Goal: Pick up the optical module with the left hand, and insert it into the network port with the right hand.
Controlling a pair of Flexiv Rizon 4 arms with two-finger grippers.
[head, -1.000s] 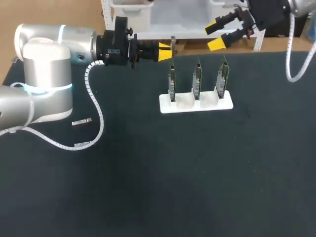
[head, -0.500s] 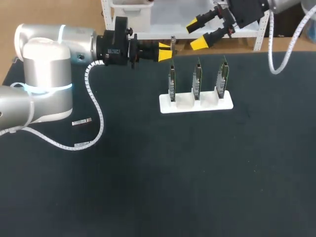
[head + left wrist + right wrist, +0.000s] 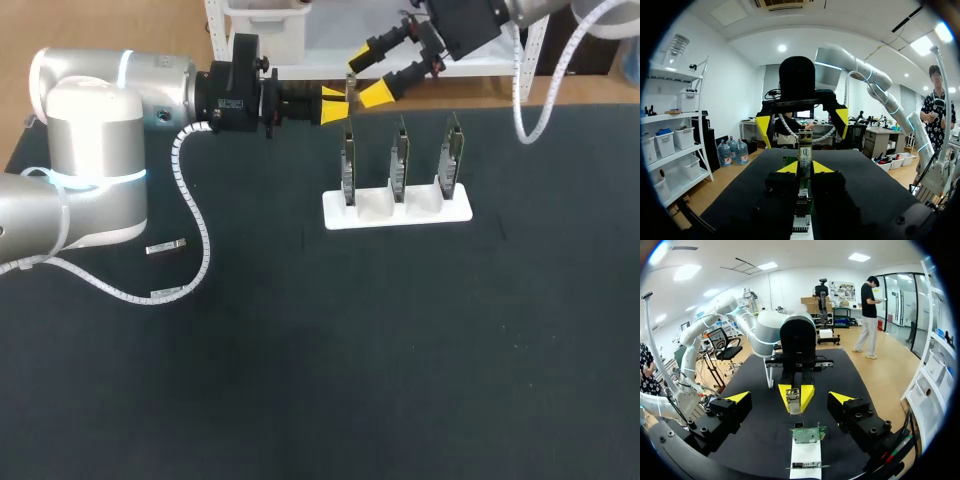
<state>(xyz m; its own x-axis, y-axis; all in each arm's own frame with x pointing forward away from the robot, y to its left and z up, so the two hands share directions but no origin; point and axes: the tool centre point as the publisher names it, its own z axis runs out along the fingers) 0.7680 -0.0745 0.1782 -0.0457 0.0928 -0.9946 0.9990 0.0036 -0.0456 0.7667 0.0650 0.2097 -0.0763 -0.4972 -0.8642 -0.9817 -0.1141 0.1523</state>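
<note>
The left tool [image 3: 335, 104] is closed on the optical module [image 3: 349, 84], its two yellow tips pinching the module's lower part from both sides. In the left wrist view the module [image 3: 805, 150] stands upright out of the left tool [image 3: 805, 168]. The right tool [image 3: 369, 79] is spread wide and holds nothing. It hangs just beside the module, facing the left tool. In the right wrist view its fingers [image 3: 738, 397] stand well apart on either side. The module [image 3: 793, 401] lies ahead of them, in line with the gap and touching neither. From the left wrist, the right tool [image 3: 803, 126] shows just beyond the module, with a yellow tip off to each side.

Both tools meet over the far edge of the worktop [image 3: 400, 350], behind the white holder [image 3: 332, 212]. The holder has three slots in a row, and each carries one of the network cards [image 3: 399, 160] upright on its edge. The module hangs above and just behind the leftmost card without touching it. From the right wrist, two cards stand in the holder [image 3: 805, 457] under the open fingers, short of the module.

A small silvery piece [image 3: 165, 247] lies flat on the worktop near the left arm, well apart from the holder. What it is cannot be made out.
</note>
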